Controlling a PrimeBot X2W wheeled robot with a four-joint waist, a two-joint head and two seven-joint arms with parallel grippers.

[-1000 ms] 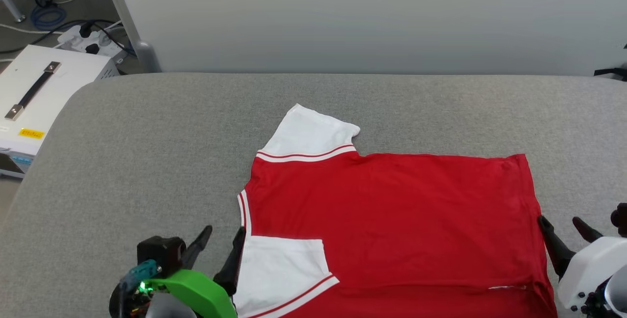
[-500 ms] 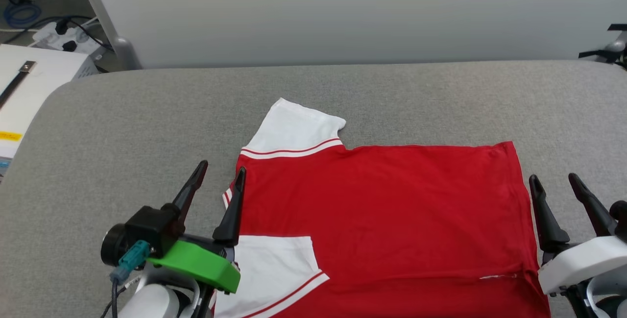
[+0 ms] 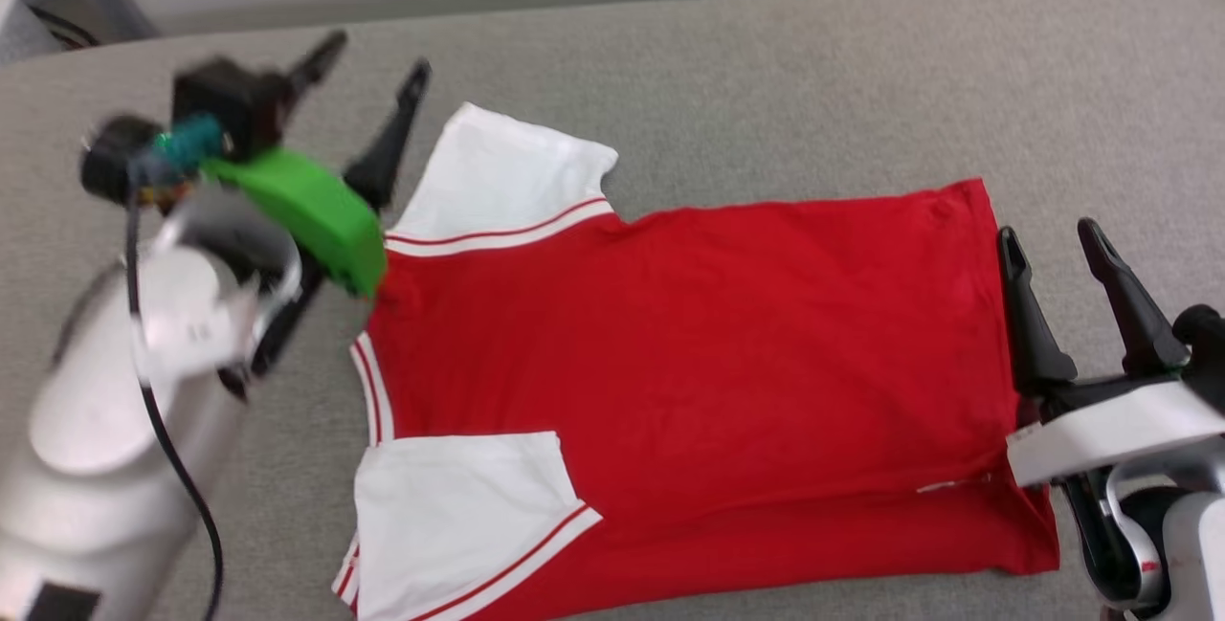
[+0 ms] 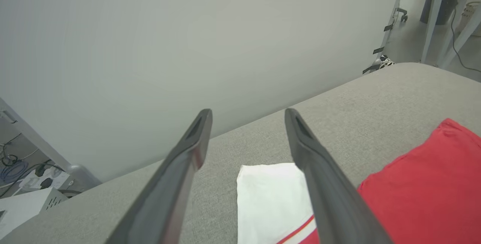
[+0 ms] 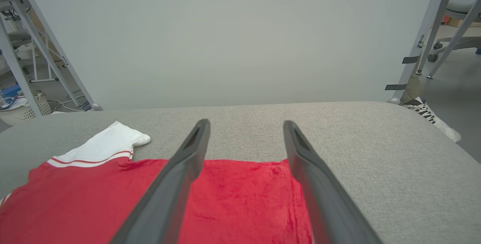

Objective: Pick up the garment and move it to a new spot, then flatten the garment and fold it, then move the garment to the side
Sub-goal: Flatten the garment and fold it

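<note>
- We have the garment (image 3: pixel 689 353) lying flat on the padded grey surface (image 3: pixel 766 76). It sits closer to the near edge than to the far one, well clear of both far corners, with its collar end to our left and its hem to our right.
- The near sleeve (image 3: pixel 459 506) lies turned in over the red body, with a crease running along that side. We judge the near long side to be folded in and the far side yet to do.
- The far sleeve (image 3: pixel 507 171) sticks out flat toward the far edge, so it is the loose part a matching fold has to gather.
- Our left gripper (image 3: pixel 377 56) hangs above the surface just beside that sleeve, blurred, with its jaws spread and nothing between them. In its wrist view the sleeve's corner lies under the gap, which suits a pinch there.
- Our right gripper (image 3: pixel 1048 232) sits at the hem end, its jaws also apart and empty, and the far hem corner shows between its fingers in its wrist view.
- We reckon one arm is at each end so that both far corners can lift together and the fold comes over straight.
</note>
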